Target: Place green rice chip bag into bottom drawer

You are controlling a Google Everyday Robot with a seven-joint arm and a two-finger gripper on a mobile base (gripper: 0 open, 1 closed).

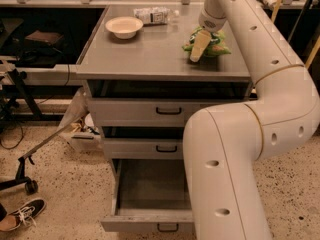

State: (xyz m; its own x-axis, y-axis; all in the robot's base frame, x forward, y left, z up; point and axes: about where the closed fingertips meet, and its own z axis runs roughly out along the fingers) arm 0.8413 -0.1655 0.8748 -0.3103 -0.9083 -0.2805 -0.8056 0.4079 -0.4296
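A white robot arm is reaching over a grey cabinet [150, 59], its gripper [200, 48] sitting right against the green rice chip bag [220, 44] lying on the top's right side. Whether it is clamping the bag, I cannot tell. Below, the bottom drawer [150, 191] is standing pulled open, while a bowl [124, 26] and a bottle [155, 15] are resting further back

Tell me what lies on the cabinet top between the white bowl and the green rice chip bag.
Only bare grey top, in the camera view. The gripper is at the bag; the bottle lies farther back.
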